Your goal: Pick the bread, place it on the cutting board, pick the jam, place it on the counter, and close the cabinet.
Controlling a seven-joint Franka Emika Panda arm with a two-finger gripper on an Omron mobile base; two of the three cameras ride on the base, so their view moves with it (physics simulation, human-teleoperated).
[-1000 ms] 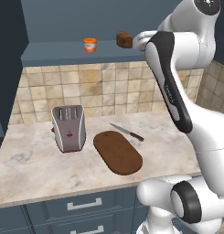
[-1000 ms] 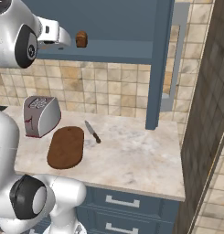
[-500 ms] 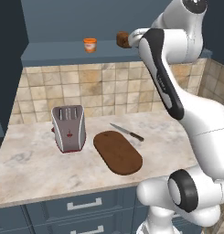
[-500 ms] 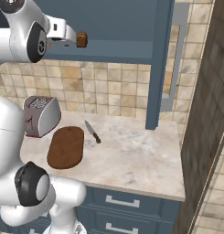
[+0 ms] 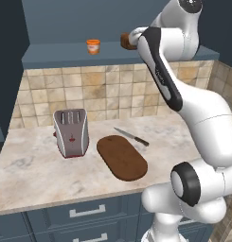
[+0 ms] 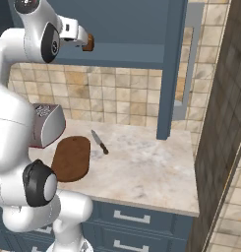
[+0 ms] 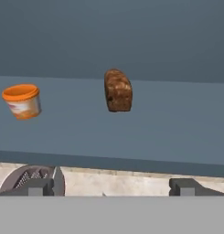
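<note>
— Tool (image 5: 128,41) first, from the left base view: where does it sit against the bread (image 5: 123,38)?

— High, at shelf level, with the white hand reaching in from the right; the bread shows as a dark brown chunk at the hand's tip on the shelf (image 5: 60,52), so the loaf lies straight ahead of the tool and toward the cabinet's back; the jam (image 5: 93,46) stands on the same shelf, well apart to the left.

— And the arm's pose?

— Stretched up from the lower right, forearm rising steeply, wrist bent so the hand points roughly level into the cabinet; below it the cutting board (image 5: 122,156) lies on the worktop (image 5: 37,175) between the toaster (image 5: 70,131) and the knife (image 5: 131,137).

— Right base view?

— Same story from the other side; the tool (image 6: 85,41) points right, and the bread (image 6: 88,42) sits at its tip inside the open cabinet (image 6: 171,64); I cannot tell whether anything touches.

— Hand view?

— Tool (image 7: 111,185) spread wide and holding nothing, its two dark tips low at either side; the bread (image 7: 117,90) stands upright, long axis vertical, centred between them but further in; the jam (image 7: 22,100) lies off to the left; I judge a straight push forward is what the pick needs.
</note>
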